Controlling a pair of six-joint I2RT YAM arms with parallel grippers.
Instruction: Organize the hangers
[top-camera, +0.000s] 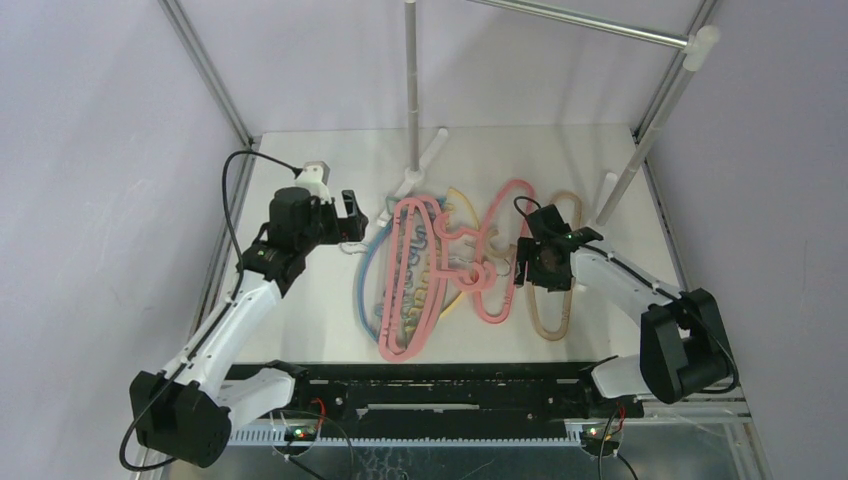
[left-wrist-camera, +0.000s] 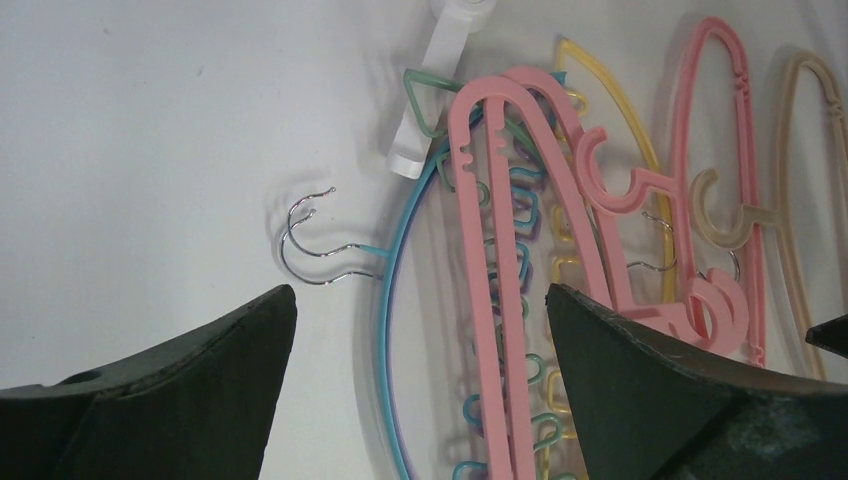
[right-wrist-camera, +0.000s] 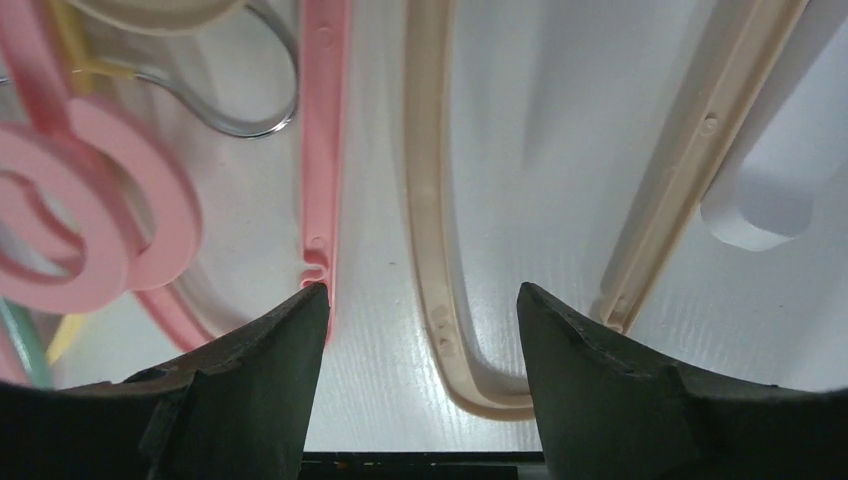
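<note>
Nearest me: the right gripper, its dark fingers filling the bottom of its wrist view.
Right pincer: spread, straddling one side bar of the beige hanger. Bare table shows on both sides of the bar, so I read no pinch yet.
Left pincer: the left gripper is spread wide and holds nothing, hovering over the blue hanger next to its wire hooks.
Where the hangers are: the hangers lie flat in an overlapping heap in the middle of the table, between the two arms. None hangs on the rail.
Risk, wrong bar: a pink hanger runs just beside one right finger. If I close off-centre I could pinch it along with the beige one.
Risk, slip: the bar is thin and flat on the table, so the fingers may ride over it or scrape the surface.
Risk, tangle: hooks and arcs overlap, so lifting one hanger will probably drag its neighbours.
Risk, collision: the white pole foot sits near the other right finger.
Writing: no brand, label or text that I can read.
</note>
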